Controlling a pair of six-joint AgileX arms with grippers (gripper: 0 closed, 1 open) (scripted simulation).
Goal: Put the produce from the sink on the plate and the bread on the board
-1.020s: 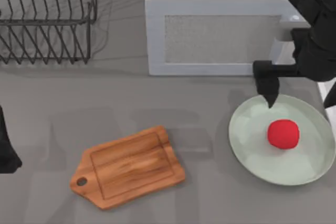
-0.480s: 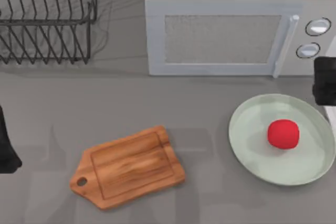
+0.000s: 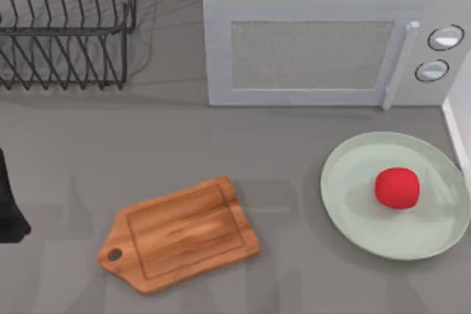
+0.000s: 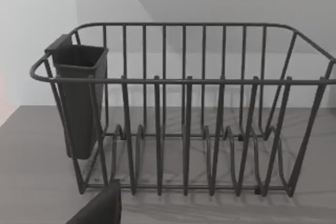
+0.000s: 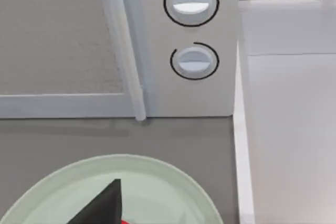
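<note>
Now the smooth red produce [image 3: 397, 187] is sitting on the mint plate [image 3: 353, 211], microwave [image 3: 324, 42] behind, board [image 3: 180, 233] lying bare; hand states probably untellable.

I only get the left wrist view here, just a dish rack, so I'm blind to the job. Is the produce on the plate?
Observer: Yes. The top view has the red produce resting on the plate, at the table's right side.
Operator: And the bread, is it on the board?
Observer: No. The board lies left of the plate with nothing on it.
Operator: Anything standing behind the plate?
Observer: A microwave, with its door shut.
Operator: Where is my left arm?
Observer: Its dark bulk sits at the table's left edge, beyond the board's handle end.
</note>
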